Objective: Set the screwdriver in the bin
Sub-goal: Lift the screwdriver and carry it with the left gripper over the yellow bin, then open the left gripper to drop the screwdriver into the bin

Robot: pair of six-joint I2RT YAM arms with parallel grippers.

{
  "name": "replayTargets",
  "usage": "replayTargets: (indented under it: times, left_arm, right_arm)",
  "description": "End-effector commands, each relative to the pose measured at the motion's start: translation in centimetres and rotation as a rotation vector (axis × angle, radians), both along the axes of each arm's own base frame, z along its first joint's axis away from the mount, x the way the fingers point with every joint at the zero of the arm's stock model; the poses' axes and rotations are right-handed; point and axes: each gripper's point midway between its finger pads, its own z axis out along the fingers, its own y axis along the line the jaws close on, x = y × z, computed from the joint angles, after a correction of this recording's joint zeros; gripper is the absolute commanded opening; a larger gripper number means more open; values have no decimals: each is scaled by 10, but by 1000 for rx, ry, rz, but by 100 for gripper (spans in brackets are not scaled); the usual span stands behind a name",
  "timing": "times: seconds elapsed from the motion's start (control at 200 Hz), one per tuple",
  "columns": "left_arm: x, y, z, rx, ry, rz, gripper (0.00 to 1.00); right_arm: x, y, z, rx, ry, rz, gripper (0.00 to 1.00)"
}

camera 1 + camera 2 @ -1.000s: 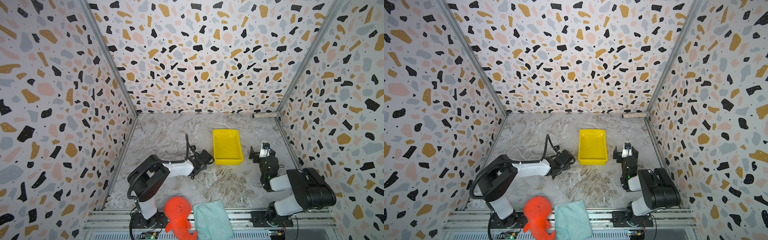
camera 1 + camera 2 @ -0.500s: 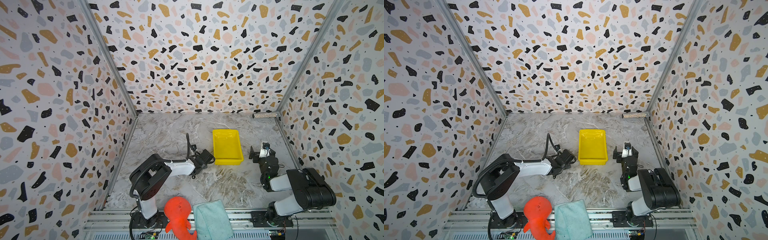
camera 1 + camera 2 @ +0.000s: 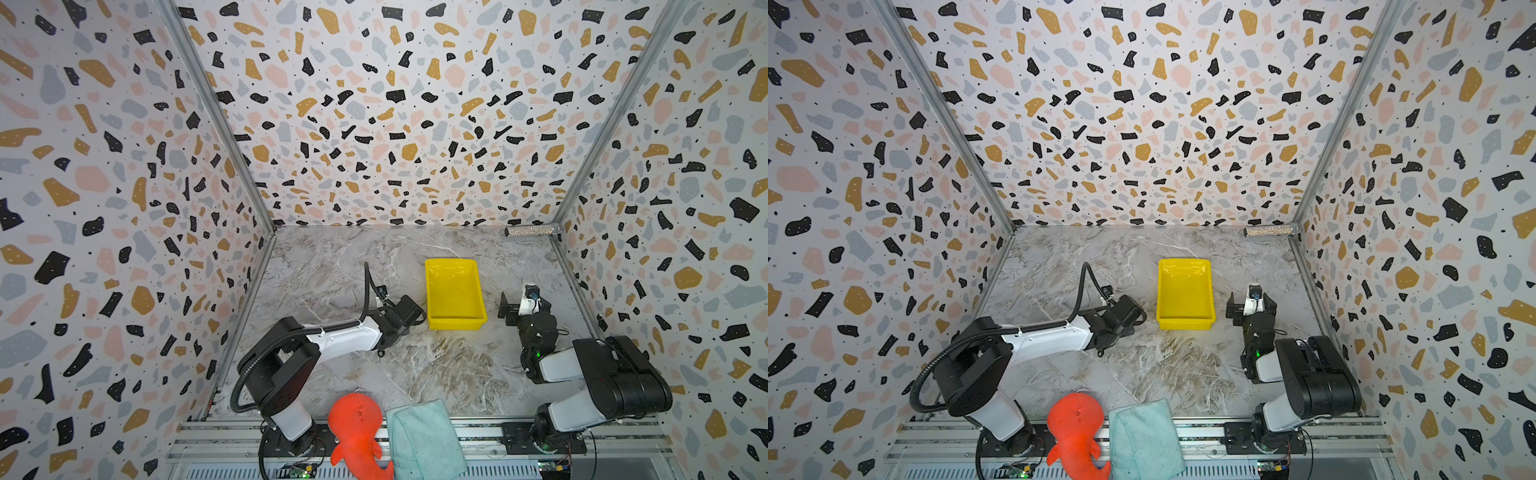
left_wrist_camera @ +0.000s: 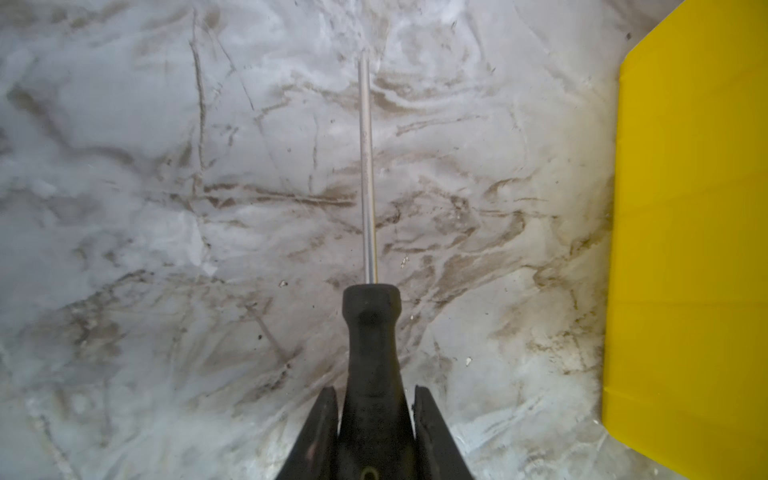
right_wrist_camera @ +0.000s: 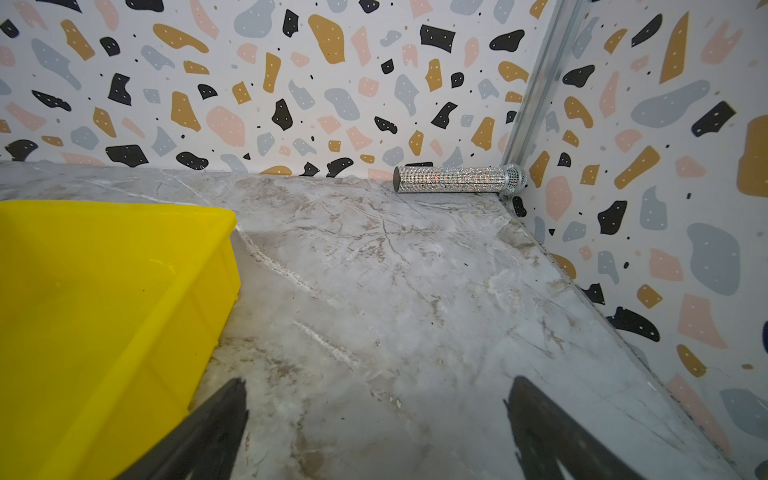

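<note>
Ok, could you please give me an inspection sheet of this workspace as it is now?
Surface: grey marbled tabletop, brown veins.
Job's things: screwdriver outside the yellow bin, held by its black handle; bin empty.
Clutter: glittery microphone in the far right corner; orange plush toy and teal cloth at the near edge.
Pincers: left pincer shut on the screwdriver; right pincer open, empty.
Cables: black cable loops over the left arm's wrist.
Surroundings: terrazzo-patterned walls on three sides.

Yellow bin point(image 5: 112, 291) on marble tabletop point(image 5: 415, 291). Glittery silver microphone point(image 5: 457, 179) lies along terrazzo back wall point(image 5: 249, 83), head in corner. Right gripper point(image 5: 378, 386): 2 fingers point(image 5: 208, 436) wide apart, 1 beside bin.
</note>
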Motion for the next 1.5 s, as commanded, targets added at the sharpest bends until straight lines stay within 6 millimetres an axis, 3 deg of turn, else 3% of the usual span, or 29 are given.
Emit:
replayTargets:
  times: [0.0,0.16,0.36,0.526,0.711,1.011,1.081,1.187,1.227,1.277,1.362,1.492]
  left_arm:
    - [8,-4,31,27,-65,-11,17]
    - [15,-30,57,48,-110,-58,22]
    - [27,-91,86,19,-159,-171,24]
    - [36,-144,75,5,-136,-287,24]
    - [47,-172,45,45,-87,-348,24]
    - [49,-178,32,65,-72,-364,30]
    - [49,-177,33,71,-74,-365,40]
    - [49,-172,41,83,-92,-364,65]
    - [49,-169,47,90,-105,-365,76]
    - [49,-163,59,96,-131,-356,100]
    - [49,-146,83,116,-191,-333,100]
    - [45,-104,130,156,-326,-248,100]
  right_arm:
    - [2,0,7,3,-21,0,99]
    - [2,0,7,3,-20,-1,99]
    - [2,0,7,3,-21,-1,99]
    - [2,0,8,3,-21,-1,99]
    - [2,0,7,3,-21,0,99]
    - [2,0,7,3,-20,-2,99]
    - [2,-1,8,4,-21,-2,99]
    - [2,0,7,2,-21,-1,99]
    - [2,0,7,3,-20,-1,99]
    - [2,0,7,2,-20,-1,99]
    - [2,-1,7,3,-21,-2,99]
    - [2,0,7,3,-21,-1,99]
